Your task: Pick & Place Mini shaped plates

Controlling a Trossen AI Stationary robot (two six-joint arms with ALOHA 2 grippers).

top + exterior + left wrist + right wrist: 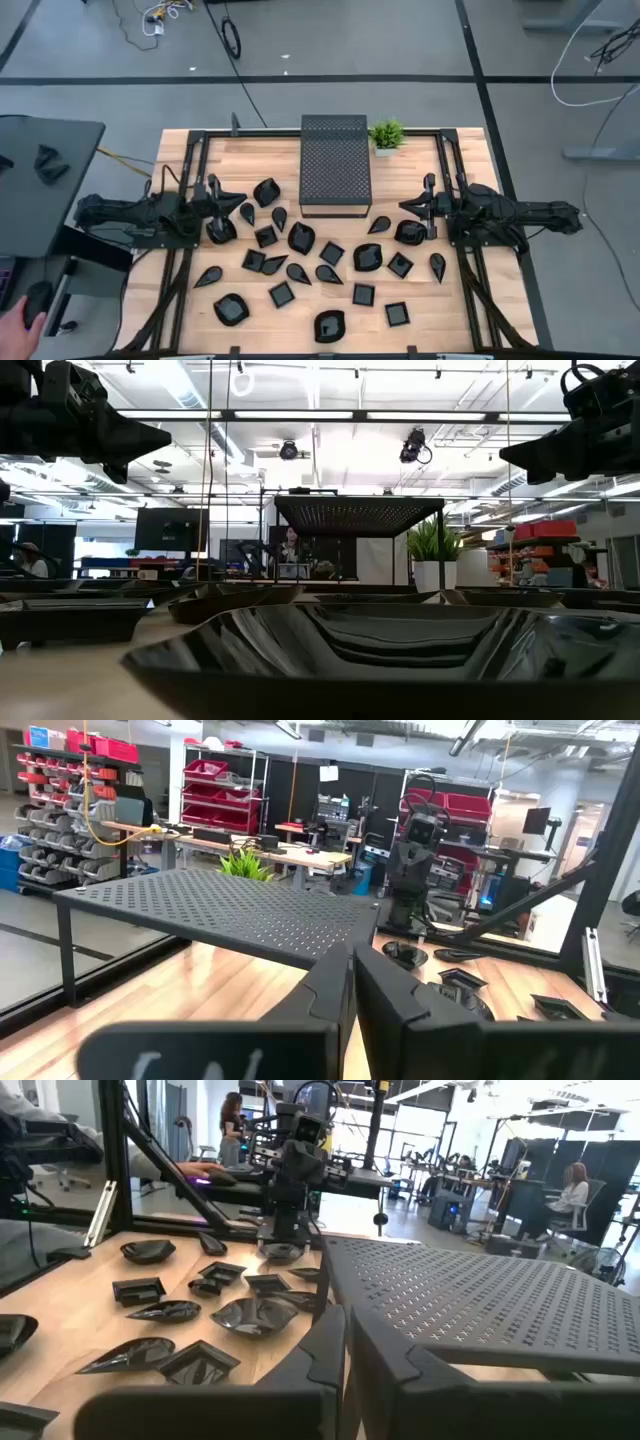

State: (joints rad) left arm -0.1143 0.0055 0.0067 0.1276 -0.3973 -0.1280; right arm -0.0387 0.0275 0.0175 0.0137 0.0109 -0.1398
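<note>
Nearby, mini shaped plates [301, 238] surround perforated box [335, 165]

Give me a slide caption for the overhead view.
Glossy black mini plates scattered before a black perforated box on a wooden table.

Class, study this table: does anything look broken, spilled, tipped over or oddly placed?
Nothing stands out. The mini shaped plates lie scattered flat on the wooden table, none visibly broken or flipped. The black perforated box and potted plant stand upright. Left gripper and right gripper are shut, holding nothing.
</note>
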